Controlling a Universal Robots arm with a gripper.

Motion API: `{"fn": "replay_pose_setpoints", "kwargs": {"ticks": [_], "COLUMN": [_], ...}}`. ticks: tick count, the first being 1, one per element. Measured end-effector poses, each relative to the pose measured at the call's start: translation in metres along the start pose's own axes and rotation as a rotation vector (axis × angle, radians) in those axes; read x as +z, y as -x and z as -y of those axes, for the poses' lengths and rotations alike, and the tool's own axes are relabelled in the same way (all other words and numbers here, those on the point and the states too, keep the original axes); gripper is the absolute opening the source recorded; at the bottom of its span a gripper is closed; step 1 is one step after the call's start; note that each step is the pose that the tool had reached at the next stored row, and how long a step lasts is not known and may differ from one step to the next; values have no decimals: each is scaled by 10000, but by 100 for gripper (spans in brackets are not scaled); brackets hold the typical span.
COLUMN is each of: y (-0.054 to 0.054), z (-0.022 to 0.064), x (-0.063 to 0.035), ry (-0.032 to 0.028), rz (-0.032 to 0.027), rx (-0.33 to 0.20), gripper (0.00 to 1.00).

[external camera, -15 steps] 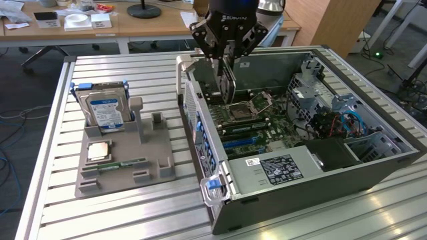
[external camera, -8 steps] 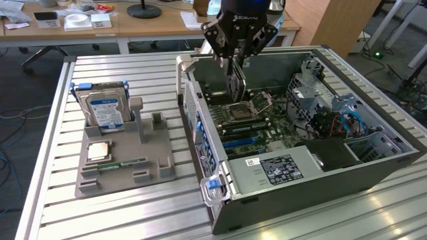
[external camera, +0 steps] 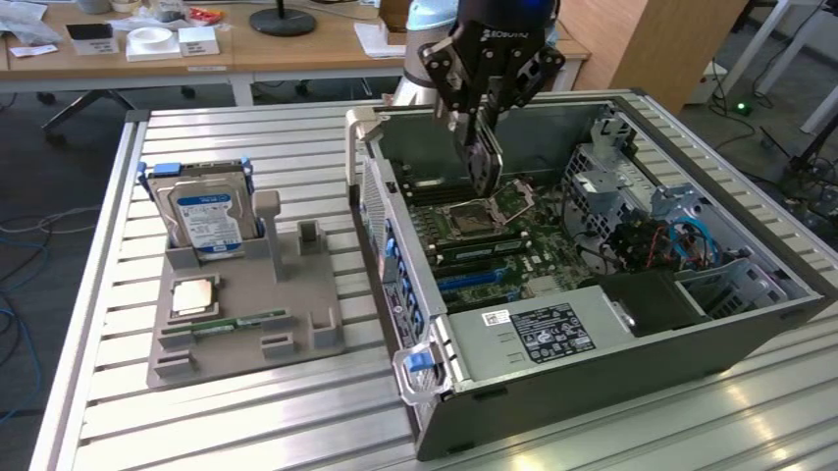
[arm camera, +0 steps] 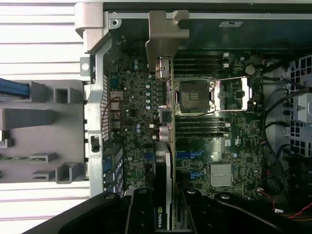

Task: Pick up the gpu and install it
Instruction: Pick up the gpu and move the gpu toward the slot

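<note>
The claw (external camera: 480, 130) is clenched on the gpu (external camera: 489, 172), holding the card on edge over the motherboard (external camera: 517, 250) inside the open computer case (external camera: 590, 392), close to the processor socket. The case stands toward the bench's (external camera: 235, 432) edge on the exterior view's right. A grey holder (external camera: 249, 324) carrying a hard drive (external camera: 210, 216) sits toward the opposite edge.
</note>
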State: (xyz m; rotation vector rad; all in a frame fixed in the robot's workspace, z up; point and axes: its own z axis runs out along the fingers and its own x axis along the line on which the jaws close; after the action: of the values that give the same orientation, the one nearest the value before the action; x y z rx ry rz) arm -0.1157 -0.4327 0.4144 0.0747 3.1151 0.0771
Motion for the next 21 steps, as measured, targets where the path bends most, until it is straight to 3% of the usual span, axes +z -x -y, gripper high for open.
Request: {"fn": "replay_pose_setpoints", "kwargs": {"ticks": [14, 21], "y": [314, 326], "z": [-20, -21], "x": [8, 9], "ry": [6, 14], "rz": [0, -1], "rx": [-1, 0], "gripper": [27, 27]}}
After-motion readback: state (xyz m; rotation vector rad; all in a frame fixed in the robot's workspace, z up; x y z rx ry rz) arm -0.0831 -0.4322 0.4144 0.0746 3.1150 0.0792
